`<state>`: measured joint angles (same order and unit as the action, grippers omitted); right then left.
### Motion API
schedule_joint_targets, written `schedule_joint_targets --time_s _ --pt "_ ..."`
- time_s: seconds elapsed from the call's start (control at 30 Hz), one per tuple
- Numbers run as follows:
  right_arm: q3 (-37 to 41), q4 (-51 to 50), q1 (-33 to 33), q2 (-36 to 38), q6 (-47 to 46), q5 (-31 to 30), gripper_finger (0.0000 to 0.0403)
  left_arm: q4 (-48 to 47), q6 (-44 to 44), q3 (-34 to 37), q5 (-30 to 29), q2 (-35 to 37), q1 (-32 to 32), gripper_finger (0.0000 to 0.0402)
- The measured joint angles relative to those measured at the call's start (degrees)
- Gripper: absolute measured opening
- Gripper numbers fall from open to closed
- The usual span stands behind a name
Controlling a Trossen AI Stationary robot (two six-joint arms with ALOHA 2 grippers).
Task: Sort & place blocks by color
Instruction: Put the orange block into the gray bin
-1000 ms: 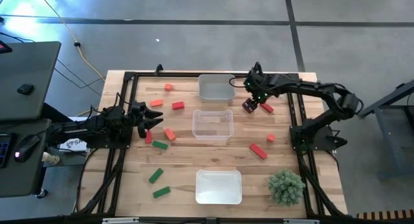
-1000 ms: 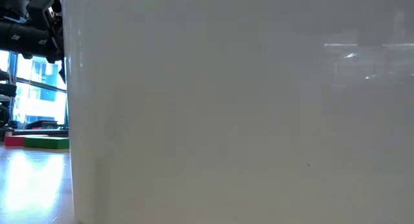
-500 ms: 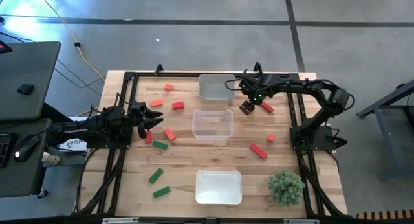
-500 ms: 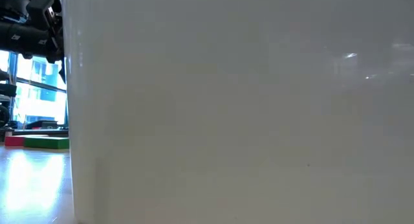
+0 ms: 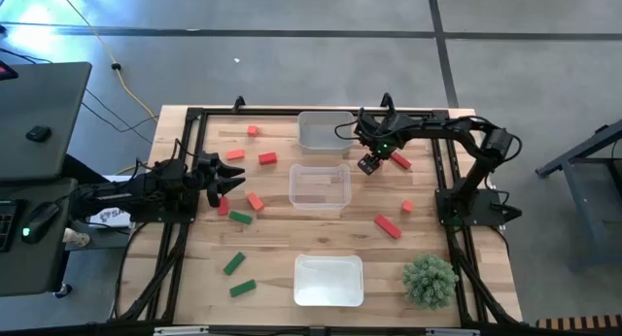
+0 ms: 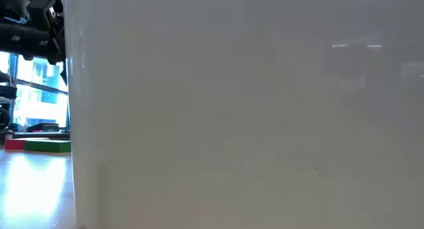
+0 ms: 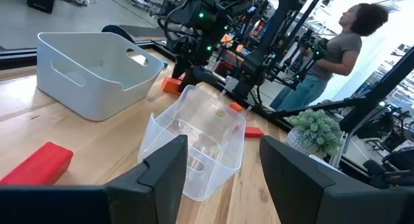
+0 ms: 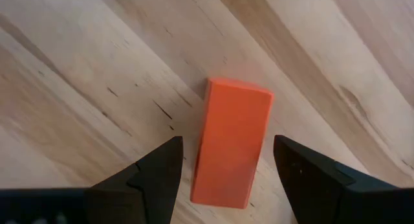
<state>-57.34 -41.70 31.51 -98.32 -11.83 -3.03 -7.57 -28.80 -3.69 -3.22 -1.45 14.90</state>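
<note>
Pale wooden table [image 5: 321, 234] on a grey floor, framed by dark rails; beyond it in the left wrist view, racks of gear and a person [image 7: 336, 52] standing side-on.

Right gripper [image 5: 370, 162] poised over an orange bar [image 8: 231, 141] lying flat on the wood, just right of the clear tray [image 5: 319, 186] and below the grey tray [image 5: 324, 131]; fingers spread wide, 1 on each long side of the bar, touching nothing. Left gripper [image 5: 231, 180] parked at the left edge, also spread and holding nothing.

Probably light, stiff and solid, with nothing to crush; faces smooth and matt, so perhaps a little slippery under hard pads; best taken across the 2 long sides near the middle, as the fingers now line up, so the bar cannot pivot.

Plain orange oblong, sharp-edged, unmarked, roughly twice as long as wide, lying at a steep slant to the wood grain.

Other blocks scattered: red block [image 5: 266, 158] and orange block [image 5: 253, 130] up left, green bars [image 5: 234, 264] lower left, red bar [image 5: 388, 225] at right. White tray [image 5: 328, 280] near the front edge, blocking nearly all of the low view.
</note>
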Motion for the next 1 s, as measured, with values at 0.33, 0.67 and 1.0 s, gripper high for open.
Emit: schedule_joint_targets --time_s 0.33,0.67,1.0 --pt "0.00 -0.01 -0.04 -0.55 -0.69 0.09 0.0166 -0.01 0.00 0.00 -0.02 0.00 -0.01 0.0184" --pt "-0.02 -1.36 -0.17 -0.46 -3.01 0.05 0.0103 -0.01 0.02 -0.02 0.00 0.01 0.02 0.0184" --pt "-5.37 -11.28 -2.43 -0.57 -6.34 0.28 0.0103 -0.02 0.00 -0.01 0.00 0.01 -0.01 0.0184"
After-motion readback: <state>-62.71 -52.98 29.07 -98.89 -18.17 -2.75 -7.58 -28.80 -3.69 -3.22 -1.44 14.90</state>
